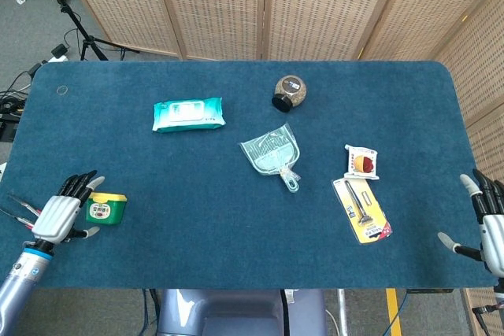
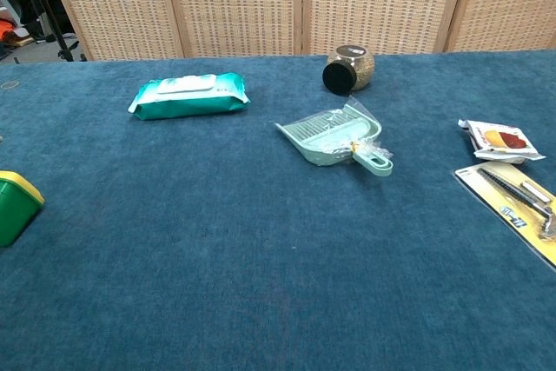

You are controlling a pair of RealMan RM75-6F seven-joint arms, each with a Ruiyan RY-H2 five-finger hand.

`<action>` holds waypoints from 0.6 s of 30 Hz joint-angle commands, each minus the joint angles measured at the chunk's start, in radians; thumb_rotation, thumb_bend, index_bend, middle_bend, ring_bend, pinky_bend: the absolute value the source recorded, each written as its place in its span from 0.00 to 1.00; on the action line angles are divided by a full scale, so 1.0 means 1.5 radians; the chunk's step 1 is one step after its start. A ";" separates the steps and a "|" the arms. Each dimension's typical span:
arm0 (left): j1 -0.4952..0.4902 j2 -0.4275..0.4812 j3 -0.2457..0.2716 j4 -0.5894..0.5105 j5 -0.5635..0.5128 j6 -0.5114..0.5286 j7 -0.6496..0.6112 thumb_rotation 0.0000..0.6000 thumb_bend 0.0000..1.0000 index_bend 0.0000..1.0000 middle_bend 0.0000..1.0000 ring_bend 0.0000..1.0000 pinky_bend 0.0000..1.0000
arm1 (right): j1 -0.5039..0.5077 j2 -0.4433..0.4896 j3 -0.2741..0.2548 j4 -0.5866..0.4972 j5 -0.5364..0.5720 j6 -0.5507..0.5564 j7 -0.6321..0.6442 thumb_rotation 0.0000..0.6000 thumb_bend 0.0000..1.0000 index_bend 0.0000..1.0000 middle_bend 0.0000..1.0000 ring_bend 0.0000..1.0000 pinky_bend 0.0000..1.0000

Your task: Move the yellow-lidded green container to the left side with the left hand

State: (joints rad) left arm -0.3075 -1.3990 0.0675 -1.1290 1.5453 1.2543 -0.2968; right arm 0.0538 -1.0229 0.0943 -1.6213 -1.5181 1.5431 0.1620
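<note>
A: Where does the small green container with the yellow lid [image 1: 105,208] sit?

B: Near the table's left edge, at about eight o'clock from the middle of the blue felt-covered table [image 1: 197,226]. In the head view its long axis runs roughly left to right, lid up, with a round label on the green side; the print is too small to read. The chest view catches only its right end at the left border [image 2: 16,206].

A: And the left hand [image 1: 61,216]?

B: Just beside the container, at its nine o'clock, fingers spread and pointing toward twelve, holding nothing. Whether a fingertip touches the container I cannot tell. The right hand [image 1: 488,224] is at the table's right edge, fingers apart, empty.

A: Anything else with writing?

B: A teal pack of wet wipes [image 1: 188,114] lies at about ten o'clock, its white flap unreadable. A yellow card with a metal tool [image 1: 362,209] lies at four o'clock, print illegible, and a small white packet with a red and yellow picture [image 1: 362,162] lies just above it. A pale green plastic dustpan in clear wrap [image 1: 272,156] sits near the centre, with a round glass jar with a black lid [image 1: 288,92] on its side at twelve.
</note>
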 commanded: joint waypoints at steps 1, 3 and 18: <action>0.000 -0.005 -0.002 -0.005 -0.006 -0.009 0.008 1.00 0.09 0.12 0.01 0.03 0.11 | 0.000 -0.001 0.000 0.001 0.000 -0.001 0.001 1.00 0.00 0.00 0.00 0.00 0.00; 0.004 -0.014 -0.011 -0.003 -0.014 0.000 0.014 1.00 0.10 0.23 0.07 0.12 0.19 | 0.001 -0.002 0.000 0.002 0.002 -0.003 0.000 1.00 0.00 0.00 0.00 0.00 0.00; 0.007 -0.001 -0.021 -0.022 -0.014 0.002 -0.003 1.00 0.41 0.52 0.31 0.33 0.36 | 0.001 -0.001 0.002 0.000 0.011 -0.008 -0.004 1.00 0.00 0.00 0.00 0.00 0.00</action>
State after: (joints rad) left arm -0.2935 -1.4258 0.0315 -1.1360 1.5166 1.2639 -0.2817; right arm 0.0556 -1.0240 0.0964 -1.6214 -1.5027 1.5313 0.1555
